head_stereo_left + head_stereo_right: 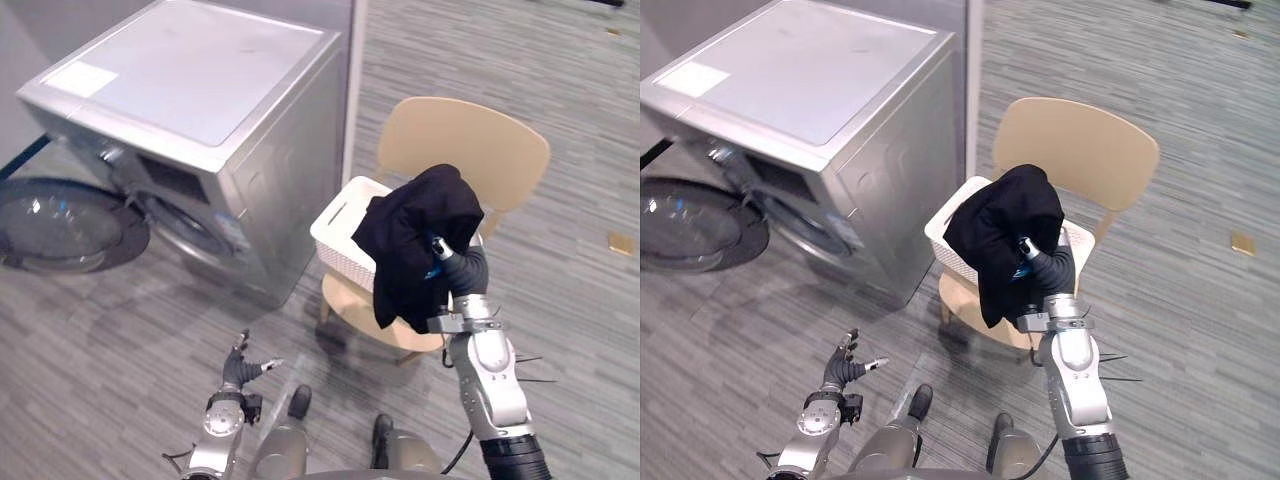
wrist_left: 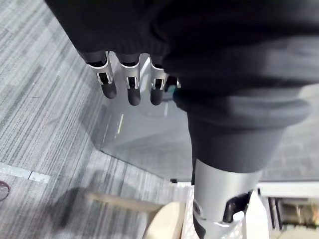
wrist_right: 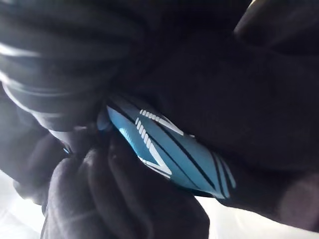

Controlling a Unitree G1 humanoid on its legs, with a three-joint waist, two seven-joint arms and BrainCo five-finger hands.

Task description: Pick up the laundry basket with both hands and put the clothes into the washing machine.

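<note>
One black garment (image 1: 415, 235) drapes over the right hand (image 1: 460, 266), hiding its fingers; they grip it. Just below that hand sits the white basket (image 1: 343, 236) on a chair (image 1: 470, 140). The left hand (image 1: 240, 372) hangs low, fingers relaxed.

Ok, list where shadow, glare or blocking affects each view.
Left eye view: sheen on the washing machine top, shadows on the floor under the chair. Right wrist view: black garment darkens it, bright light at the edges. Left wrist view: left hand evenly lit.
</note>
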